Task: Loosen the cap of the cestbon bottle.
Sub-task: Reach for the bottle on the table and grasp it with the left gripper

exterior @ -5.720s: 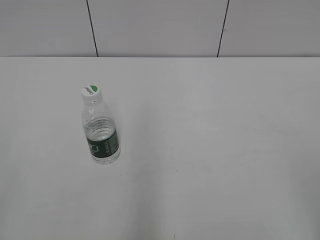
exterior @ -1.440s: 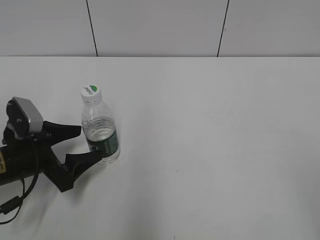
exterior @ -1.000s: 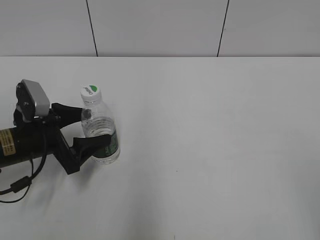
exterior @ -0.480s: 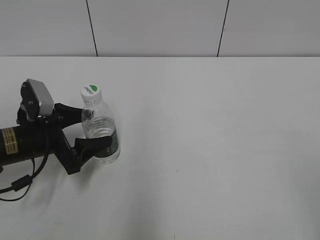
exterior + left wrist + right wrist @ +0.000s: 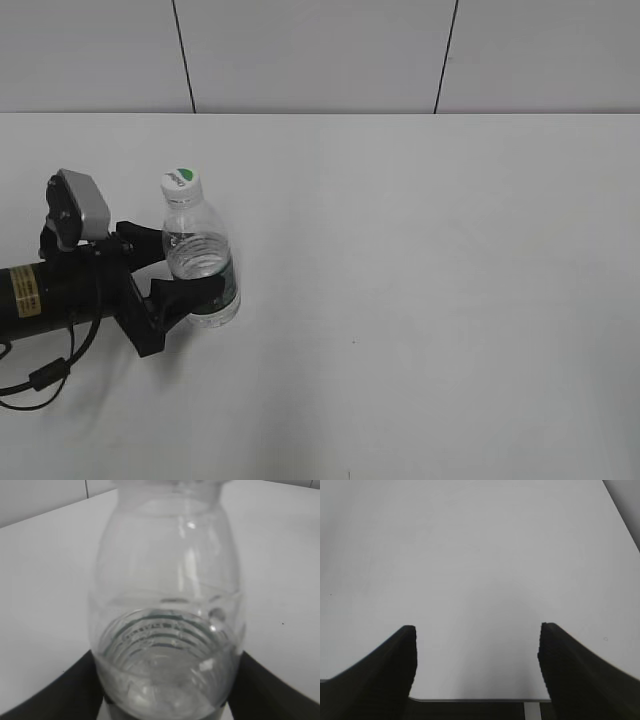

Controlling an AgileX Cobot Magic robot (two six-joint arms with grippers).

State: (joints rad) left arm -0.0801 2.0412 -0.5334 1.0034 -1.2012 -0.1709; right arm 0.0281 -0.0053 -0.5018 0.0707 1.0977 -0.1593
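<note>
The cestbon bottle point(image 5: 202, 262) stands upright on the left of the white table, clear and ribbed with a dark green label band. Its white cap point(image 5: 182, 181) with a green half-moon sits on top. My left gripper point(image 5: 185, 266) reaches in from the left, and its two black fingers press on both sides of the bottle's lower body. In the left wrist view the bottle point(image 5: 167, 605) fills the frame between the fingers point(image 5: 167, 655), and the cap is cut off at the top. My right gripper point(image 5: 477, 630) is open and empty over bare table, and is out of the exterior view.
The white table point(image 5: 430, 260) stretches to the right of the bottle. A tiled wall point(image 5: 320, 55) rises behind it. In the right wrist view the table's near edge point(image 5: 480, 699) lies just below the fingers.
The left arm came in from the left, put its fingers around the bottle's lower body and narrowed them onto it. The bottle still stands in the same place.
</note>
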